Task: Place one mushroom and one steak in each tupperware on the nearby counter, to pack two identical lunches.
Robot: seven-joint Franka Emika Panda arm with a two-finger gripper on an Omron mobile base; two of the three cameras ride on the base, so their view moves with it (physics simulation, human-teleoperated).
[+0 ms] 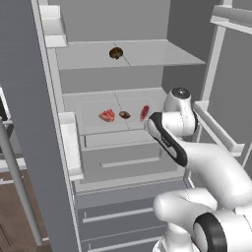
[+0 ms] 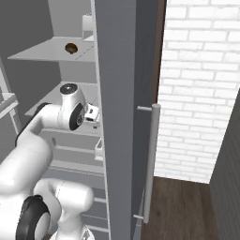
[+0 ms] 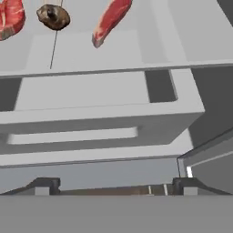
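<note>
Reaching into an open fridge, the arm holds its fingers point(image 3: 113, 186) low in front of a pale drawer point(image 3: 91, 118), spread wide apart with nothing between them. In the hand view the two dark tips sit at the bottom edge, far apart, and no food touches them.

On the glass shelf point(image 1: 88, 106) above that drawer lie three of the task's things in a row. A steak point(image 1: 107, 115) lies flat at the left, a mushroom point(image 1: 124, 114) sits just beside it in the middle, and a second steak point(image 1: 144, 112) stands tilted on its edge at the right, close to the robot's wrist in the left base view. In the hand view the same three show along the top: the left steak point(image 3: 11, 18), the mushroom point(image 3: 53, 17) and the tilted steak point(image 3: 110, 20), all well beyond and above the fingertips, none of them within the gap.

A second mushroom point(image 1: 116, 53) rests alone on the higher shelf point(image 1: 162, 54), well apart from the fingers; the right base view shows it there too point(image 2: 71, 48).
</note>
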